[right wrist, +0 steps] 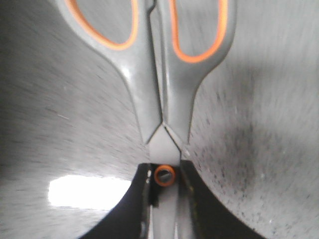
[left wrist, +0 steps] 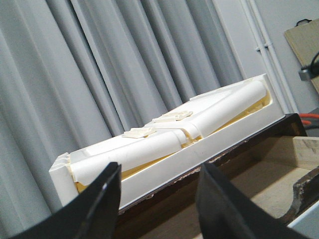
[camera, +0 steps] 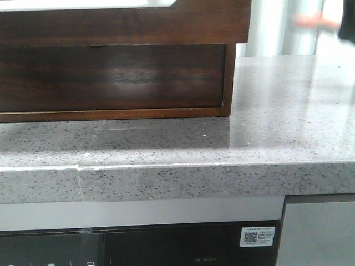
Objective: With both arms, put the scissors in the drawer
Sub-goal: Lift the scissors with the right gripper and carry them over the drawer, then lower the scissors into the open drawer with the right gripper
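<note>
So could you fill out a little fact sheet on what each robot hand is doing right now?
right gripper: closed on the scissors, fingers at the pivot screw, handles pointing away
scissors: grey handles with orange lining, blades shut
left gripper: open, holding nothing
ahead of the left gripper: a white moulded tray on a dark wooden edge
drawer: dark wood front, resting on the speckled grey counter
surface under scissors: speckled grey
</note>
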You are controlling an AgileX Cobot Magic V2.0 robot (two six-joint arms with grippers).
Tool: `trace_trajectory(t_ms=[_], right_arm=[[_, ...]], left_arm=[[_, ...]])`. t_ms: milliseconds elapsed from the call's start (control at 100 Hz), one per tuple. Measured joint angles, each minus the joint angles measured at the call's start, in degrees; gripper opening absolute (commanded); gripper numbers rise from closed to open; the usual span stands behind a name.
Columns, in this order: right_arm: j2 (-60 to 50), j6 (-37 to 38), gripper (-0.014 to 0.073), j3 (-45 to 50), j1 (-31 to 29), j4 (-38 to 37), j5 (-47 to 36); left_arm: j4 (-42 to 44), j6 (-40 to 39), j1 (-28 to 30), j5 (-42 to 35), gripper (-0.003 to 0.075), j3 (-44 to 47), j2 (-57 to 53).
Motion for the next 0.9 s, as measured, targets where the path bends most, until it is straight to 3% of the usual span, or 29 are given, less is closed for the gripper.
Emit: trace_trajectory(t_ms=[230, 620, 900], right_arm=[[-7.06, -6.99, -0.0123, -7.89, 3.86, 2.74, 3.16], [-10.52, -14.95, -0.0124, -20.65, 22.07, 3.67, 5.9], [-9.51, -28.47, -0.0124, -21.64, 33.38, 3.8, 6.46]], left_arm=[[0.0, 0.0, 0.0, 0.0, 0.0309, 0.0, 0.0], [0.0, 0.0, 0.0, 0.0, 0.0309, 0.0, 0.0], [0.0, 0.0, 0.0, 0.0, 0.0309, 0.0, 0.0]])
